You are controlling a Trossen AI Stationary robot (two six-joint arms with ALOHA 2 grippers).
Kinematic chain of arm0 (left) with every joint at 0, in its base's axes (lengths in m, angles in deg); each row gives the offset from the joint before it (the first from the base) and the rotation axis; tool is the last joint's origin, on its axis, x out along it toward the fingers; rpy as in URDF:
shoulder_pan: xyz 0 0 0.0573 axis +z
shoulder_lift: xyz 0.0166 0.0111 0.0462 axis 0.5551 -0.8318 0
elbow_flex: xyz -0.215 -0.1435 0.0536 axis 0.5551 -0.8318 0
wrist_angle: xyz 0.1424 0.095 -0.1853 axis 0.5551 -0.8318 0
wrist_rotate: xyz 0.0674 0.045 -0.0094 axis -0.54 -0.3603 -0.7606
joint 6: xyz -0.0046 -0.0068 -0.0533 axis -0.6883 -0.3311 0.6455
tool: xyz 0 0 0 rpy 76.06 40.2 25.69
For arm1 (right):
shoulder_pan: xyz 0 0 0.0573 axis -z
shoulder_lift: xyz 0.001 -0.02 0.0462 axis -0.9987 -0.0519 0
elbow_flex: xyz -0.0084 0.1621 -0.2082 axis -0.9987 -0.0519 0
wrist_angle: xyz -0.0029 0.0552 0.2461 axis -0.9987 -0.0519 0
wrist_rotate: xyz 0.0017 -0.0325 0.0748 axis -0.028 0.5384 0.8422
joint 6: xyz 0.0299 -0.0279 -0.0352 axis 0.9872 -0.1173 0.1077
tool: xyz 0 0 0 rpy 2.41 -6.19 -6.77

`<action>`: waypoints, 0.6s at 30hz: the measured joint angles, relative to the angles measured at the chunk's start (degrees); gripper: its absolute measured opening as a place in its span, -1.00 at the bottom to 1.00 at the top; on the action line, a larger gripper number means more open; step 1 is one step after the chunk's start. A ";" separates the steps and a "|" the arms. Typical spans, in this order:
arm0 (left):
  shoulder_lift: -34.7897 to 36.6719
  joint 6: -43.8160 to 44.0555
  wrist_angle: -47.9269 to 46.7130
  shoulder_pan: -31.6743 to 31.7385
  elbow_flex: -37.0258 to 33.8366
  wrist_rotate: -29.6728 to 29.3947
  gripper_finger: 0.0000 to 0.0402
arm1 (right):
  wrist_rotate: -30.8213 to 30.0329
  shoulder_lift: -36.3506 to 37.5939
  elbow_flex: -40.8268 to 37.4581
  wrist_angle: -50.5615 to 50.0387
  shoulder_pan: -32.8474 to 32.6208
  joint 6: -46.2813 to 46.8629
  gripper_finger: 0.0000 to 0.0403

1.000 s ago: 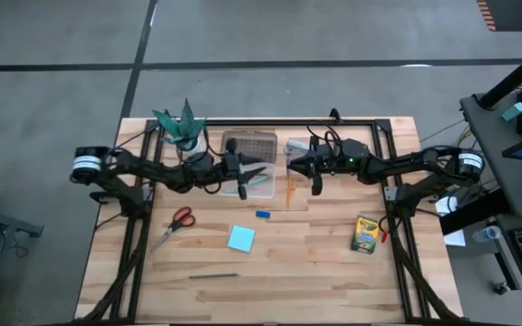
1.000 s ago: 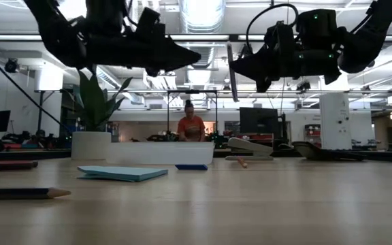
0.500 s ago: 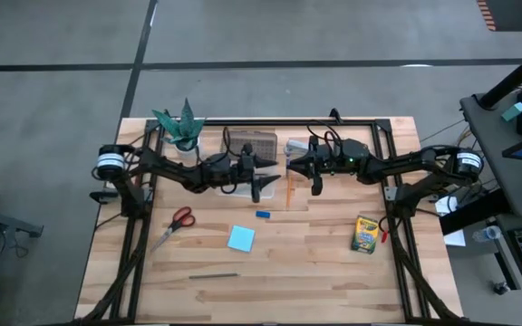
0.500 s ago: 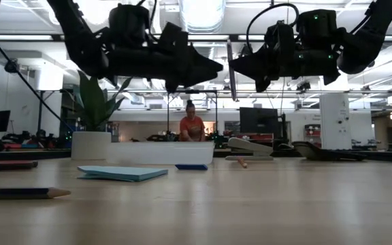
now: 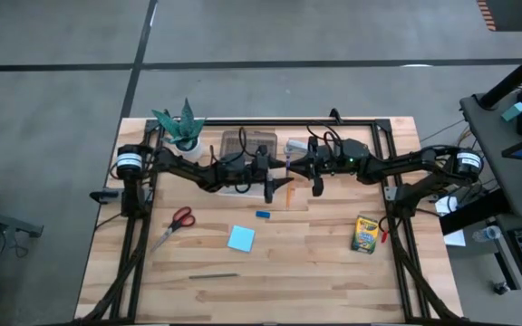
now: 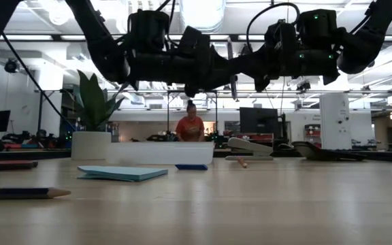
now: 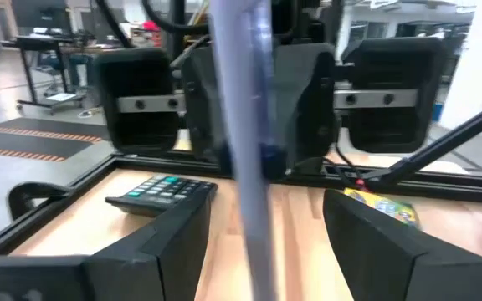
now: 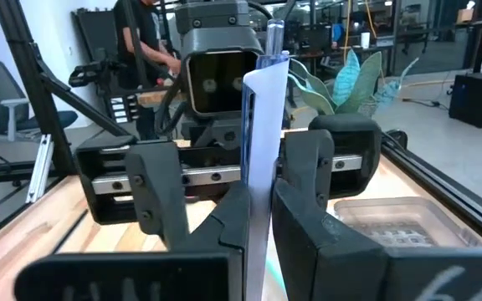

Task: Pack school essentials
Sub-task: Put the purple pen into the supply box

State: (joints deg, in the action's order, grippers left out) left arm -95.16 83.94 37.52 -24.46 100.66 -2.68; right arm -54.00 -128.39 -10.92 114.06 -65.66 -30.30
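Now a mid-air pen handover is taking shape above the wooden table (image 5: 306, 263).
Left gripper (image 5: 270, 184) is gaping wide around the thin blue-grey pen (image 8: 258, 150); right gripper (image 5: 315, 174) is pinching it. Misaligned closing could knock it loose.

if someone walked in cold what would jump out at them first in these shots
Probably the two dark arms meeting nose to nose above the table's middle: the right end effector shut on a thin blue pen held upright, with the left end effector open right at it, as for a handover. After that, the scattered supplies below: red-handled scissors, light-blue notepad and crayon box.
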 joint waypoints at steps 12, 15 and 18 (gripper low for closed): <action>0.00 -0.01 -0.47 0.00 -0.05 0.24 -0.57 | 0.01 0.02 0.00 -0.04 0.00 -0.41 -0.86; 0.00 0.06 -0.53 0.02 -0.05 -0.04 -0.83 | 0.29 0.02 0.00 -0.02 0.00 -0.47 -0.86; 0.00 0.20 -0.57 0.03 -0.07 -0.09 -0.91 | 0.37 0.02 0.00 -0.02 -0.02 -0.57 -0.82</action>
State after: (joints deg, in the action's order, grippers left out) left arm -95.16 84.14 36.95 -24.43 100.59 -2.77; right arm -53.63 -128.37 -10.92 114.04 -65.68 -30.87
